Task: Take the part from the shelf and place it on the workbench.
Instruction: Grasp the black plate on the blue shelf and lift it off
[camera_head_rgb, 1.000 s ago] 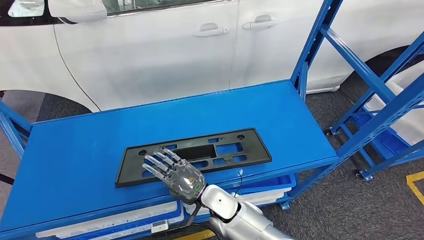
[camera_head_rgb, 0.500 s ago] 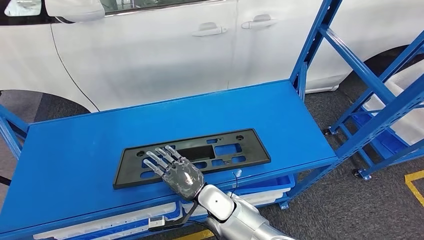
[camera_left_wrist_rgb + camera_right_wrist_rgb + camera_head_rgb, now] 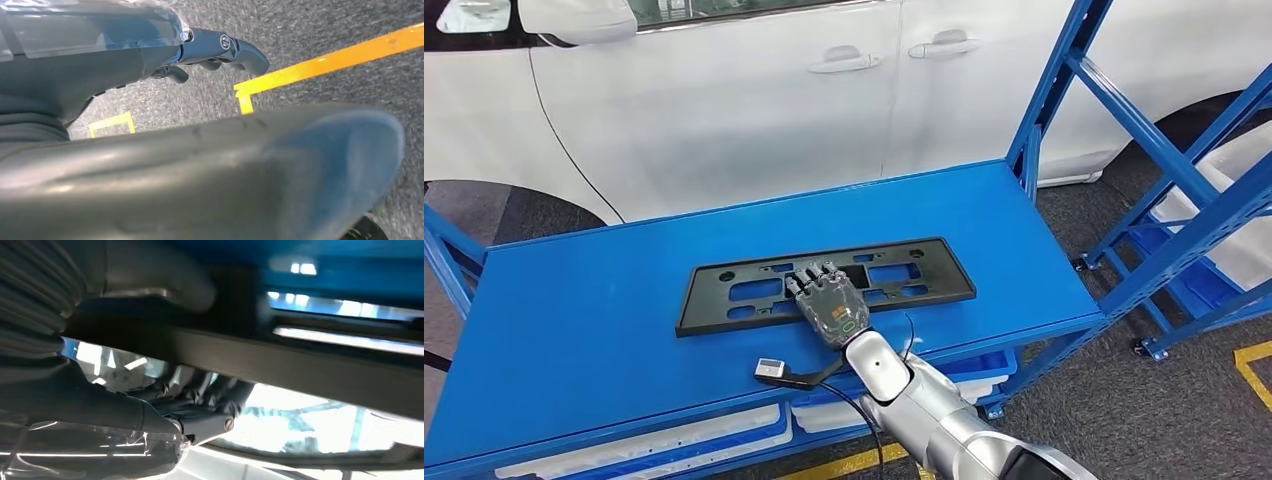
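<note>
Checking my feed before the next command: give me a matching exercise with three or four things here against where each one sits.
Things:
1. black part
2. right robot hand
3. white car
4. white bins

Places:
A. behind the blue shelf top
B. in the right hand's grip, over the blue shelf top
C. under the shelf top, on a lower level
D. over the part's near edge, near its middle

Pairs: 1-B, 2-D, 3-A, 4-C
</note>
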Motion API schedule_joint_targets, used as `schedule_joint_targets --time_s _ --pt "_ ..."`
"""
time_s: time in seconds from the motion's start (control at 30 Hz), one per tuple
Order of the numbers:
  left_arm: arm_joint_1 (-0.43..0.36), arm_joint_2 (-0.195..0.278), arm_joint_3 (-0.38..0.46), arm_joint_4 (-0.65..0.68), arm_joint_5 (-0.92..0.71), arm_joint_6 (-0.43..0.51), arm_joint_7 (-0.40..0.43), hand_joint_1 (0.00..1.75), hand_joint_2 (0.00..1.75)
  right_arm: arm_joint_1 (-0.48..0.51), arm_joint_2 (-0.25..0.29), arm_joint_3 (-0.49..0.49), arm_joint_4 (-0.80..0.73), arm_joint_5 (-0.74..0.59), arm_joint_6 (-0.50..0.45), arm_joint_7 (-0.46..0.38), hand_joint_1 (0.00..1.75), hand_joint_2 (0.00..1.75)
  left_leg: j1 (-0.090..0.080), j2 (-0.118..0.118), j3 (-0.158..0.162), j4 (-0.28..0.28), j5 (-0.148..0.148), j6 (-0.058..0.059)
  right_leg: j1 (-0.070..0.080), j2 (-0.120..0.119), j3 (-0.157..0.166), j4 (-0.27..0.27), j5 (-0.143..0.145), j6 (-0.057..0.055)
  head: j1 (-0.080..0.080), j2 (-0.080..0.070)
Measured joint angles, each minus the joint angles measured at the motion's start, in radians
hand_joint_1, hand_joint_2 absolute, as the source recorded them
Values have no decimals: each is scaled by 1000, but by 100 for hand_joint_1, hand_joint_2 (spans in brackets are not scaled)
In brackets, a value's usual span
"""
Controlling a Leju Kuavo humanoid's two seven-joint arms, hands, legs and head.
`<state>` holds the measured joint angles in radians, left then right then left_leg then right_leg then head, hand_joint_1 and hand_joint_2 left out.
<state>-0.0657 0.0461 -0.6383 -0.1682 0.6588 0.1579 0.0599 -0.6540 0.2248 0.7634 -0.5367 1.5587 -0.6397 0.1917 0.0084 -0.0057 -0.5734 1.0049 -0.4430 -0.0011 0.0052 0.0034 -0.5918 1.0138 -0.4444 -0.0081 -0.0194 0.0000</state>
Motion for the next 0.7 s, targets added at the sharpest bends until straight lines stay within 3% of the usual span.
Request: schedule_joint_targets --time_s 0.1,0.17,0.23,0.27,0.3,0.33,0.4,0.47,0.6,0.67,0.7 --pt "-1 2 -2 0 0 0 0 0 0 -4 3 -8 12 2 0 2 175 175 3 0 -5 14 -13 -17 -5 -1 4 -12 7 -15 0 0" --pt "-1 3 -4 0 1 0 0 0 0 -6 7 -8 19 4 0 14 175 175 5 1 -48 108 -68 -28 -9 -3 8 -20 10 -23 0 0" --pt "0 3 -5 0 3 0 2 0 0 -6 7 -8 28 7 0 36 175 175 7 1 -113 245 -126 -36 -9 -4 8 -20 9 -26 0 0" --pt "0 3 -5 0 4 0 2 0 0 -7 6 -9 32 8 0 45 175 175 8 1 -132 283 -133 -39 -8 -4 8 -19 9 -26 0 0" --pt "1 4 -6 0 5 -1 3 0 0 -9 5 -9 37 9 1 52 175 175 9 1 -132 283 -120 -40 -8 -3 9 -18 8 -26 0 0" --pt "1 5 -6 0 7 -2 4 0 0 -13 5 -11 42 9 2 58 175 175 10 1 -113 242 -90 -41 -9 -2 11 -17 6 -25 0 0" --pt "1 8 -6 0 11 -3 4 0 0 -24 3 -17 52 9 8 68 175 175 11 1 -43 96 -20 -37 -7 0 14 -13 2 -18 0 0" --pt "0 10 -6 0 16 -5 4 0 0 -35 1 -25 61 9 16 73 175 175 8 1 -2 9 4 -26 -3 1 12 -8 -1 -10 0 0" --pt "1 10 -5 0 25 -6 -6 0 0 -47 -3 -43 73 8 21 60 175 175 9 2 2 -6 6 2 -5 2 6 7 -13 11 0 0" --pt "1 9 -5 0 27 -7 -25 0 0 -50 -5 -53 79 8 19 44 175 175 12 5 3 -10 10 13 -8 1 -32 89 -63 19 0 0" --pt "1 9 -5 0 29 -8 -40 0 0 -51 -7 -57 81 8 19 37 175 175 11 5 2 -10 10 16 -9 1 -66 161 -98 22 0 0"
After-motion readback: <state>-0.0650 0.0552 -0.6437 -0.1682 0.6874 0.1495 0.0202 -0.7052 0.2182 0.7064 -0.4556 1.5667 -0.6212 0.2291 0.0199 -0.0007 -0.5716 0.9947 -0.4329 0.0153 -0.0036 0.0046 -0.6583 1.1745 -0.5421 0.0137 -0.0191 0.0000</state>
